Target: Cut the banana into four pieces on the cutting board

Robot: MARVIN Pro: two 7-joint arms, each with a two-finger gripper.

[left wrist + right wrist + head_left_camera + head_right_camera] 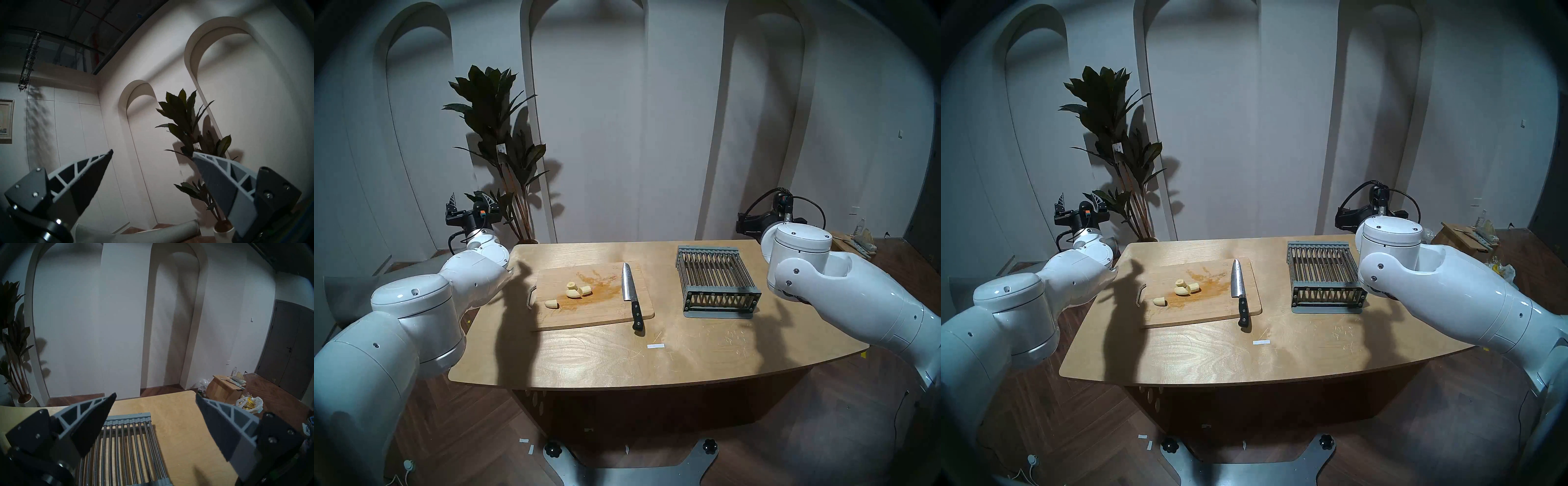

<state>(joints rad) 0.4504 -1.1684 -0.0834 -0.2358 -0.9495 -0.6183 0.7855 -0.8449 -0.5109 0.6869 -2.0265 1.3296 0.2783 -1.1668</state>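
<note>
Banana (pixel 573 293): four chunks on cutting board (pixel 605 315), three clustered mid-board, one nr its left edge. Knife (pixel 631 295) along board's right edge, handle overhanging front. Rack (pixel 717 283) w/ nothing in it, table's right side. L gripper (pixel 153 155) & R gripper (pixel 155 395): jaws wide apart, holding nothing.

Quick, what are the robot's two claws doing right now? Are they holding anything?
Left claw: open, holding nothing, up beside the table.
Right claw: open, holding nothing, over the metal rack.
</note>
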